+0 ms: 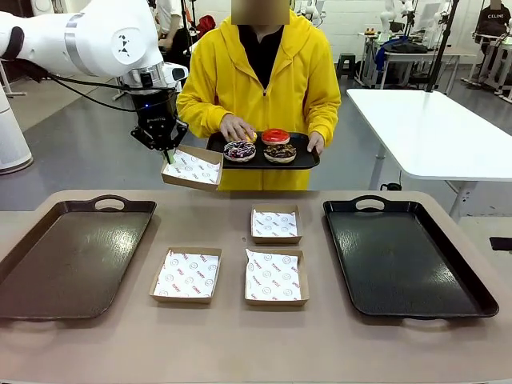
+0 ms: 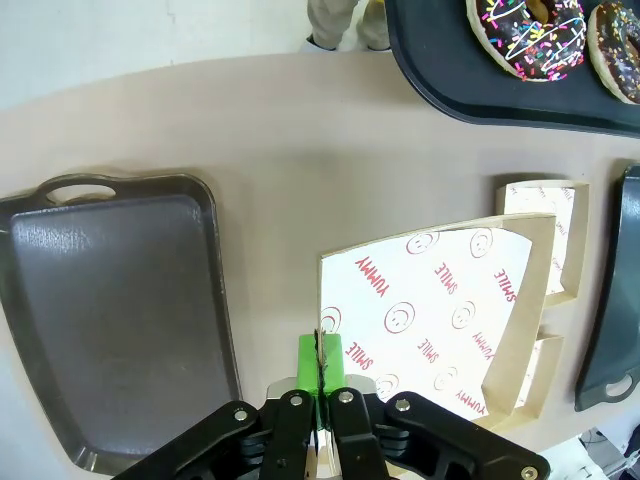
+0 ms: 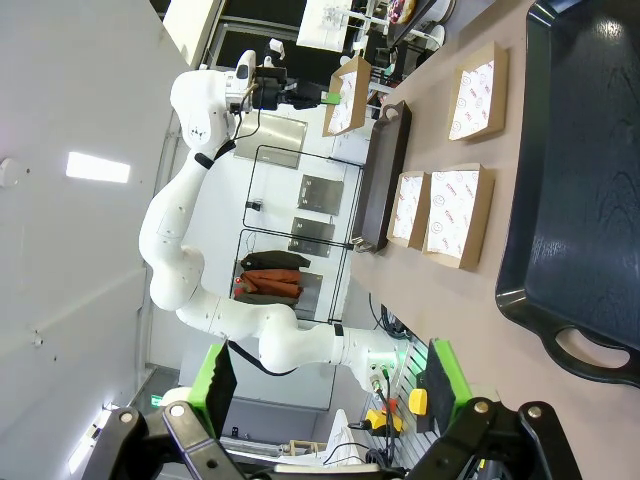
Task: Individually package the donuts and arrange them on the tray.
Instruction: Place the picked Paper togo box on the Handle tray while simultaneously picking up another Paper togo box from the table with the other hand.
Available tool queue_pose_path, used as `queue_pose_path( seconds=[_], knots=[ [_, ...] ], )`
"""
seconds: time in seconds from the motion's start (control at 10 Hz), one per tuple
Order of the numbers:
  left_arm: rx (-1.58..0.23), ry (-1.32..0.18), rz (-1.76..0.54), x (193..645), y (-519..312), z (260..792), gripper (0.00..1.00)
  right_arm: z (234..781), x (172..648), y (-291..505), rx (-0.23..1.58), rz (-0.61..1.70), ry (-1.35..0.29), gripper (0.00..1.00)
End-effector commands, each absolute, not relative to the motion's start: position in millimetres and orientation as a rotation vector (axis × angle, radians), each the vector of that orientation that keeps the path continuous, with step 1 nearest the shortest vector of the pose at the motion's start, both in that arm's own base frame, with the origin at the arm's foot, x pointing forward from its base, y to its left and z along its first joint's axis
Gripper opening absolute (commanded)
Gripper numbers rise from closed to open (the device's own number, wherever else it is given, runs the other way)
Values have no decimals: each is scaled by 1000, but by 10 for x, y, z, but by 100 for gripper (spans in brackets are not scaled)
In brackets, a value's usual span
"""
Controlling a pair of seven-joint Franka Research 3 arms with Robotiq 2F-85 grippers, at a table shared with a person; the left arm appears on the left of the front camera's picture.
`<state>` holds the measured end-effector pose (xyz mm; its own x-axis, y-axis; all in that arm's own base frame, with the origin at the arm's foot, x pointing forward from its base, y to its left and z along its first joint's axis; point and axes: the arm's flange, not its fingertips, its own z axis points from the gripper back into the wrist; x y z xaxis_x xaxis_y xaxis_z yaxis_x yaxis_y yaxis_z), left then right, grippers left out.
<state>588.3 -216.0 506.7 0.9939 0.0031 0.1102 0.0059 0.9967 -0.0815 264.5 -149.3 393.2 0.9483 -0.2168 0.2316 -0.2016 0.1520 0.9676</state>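
A person across the table holds a small black tray [image 1: 308, 162] with the donuts: a dark one with purple-white sprinkles [image 1: 239, 150], a glossy red one [image 1: 275, 136], a chocolate-brown one [image 1: 280, 152] and a yellow one [image 1: 250, 137] under the person's hand [image 1: 236, 126]. My left gripper [image 1: 166, 148] is shut on the rim of a paper-lined cardboard box [image 1: 192, 168], lifted beside that tray. The left wrist view shows the green pads [image 2: 309, 362] pinching the box wall [image 2: 440, 310], with sprinkled donuts [image 2: 530, 38] above. My right gripper [image 3: 332, 385] stands open, holding nothing.
Three more lined boxes [image 1: 275, 225] [image 1: 186, 274] [image 1: 274, 276] lie mid-table. A large brown tray [image 1: 72, 256] sits at the left and a large black tray [image 1: 400, 256] at the right. A white table [image 1: 432, 128] stands behind on the right.
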Motion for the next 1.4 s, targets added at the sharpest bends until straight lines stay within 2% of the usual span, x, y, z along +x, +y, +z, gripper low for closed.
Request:
queue_pose_path(
  seconds=[0.0,1.3],
  knots=[
    [-82,-112,0,5881,-2153,5076,0,3939,2646,-1501,1444,-2,-375,100],
    [-82,-112,0,5881,-2153,5076,0,3939,2646,-1501,1444,-2,-375,100]
  ],
)
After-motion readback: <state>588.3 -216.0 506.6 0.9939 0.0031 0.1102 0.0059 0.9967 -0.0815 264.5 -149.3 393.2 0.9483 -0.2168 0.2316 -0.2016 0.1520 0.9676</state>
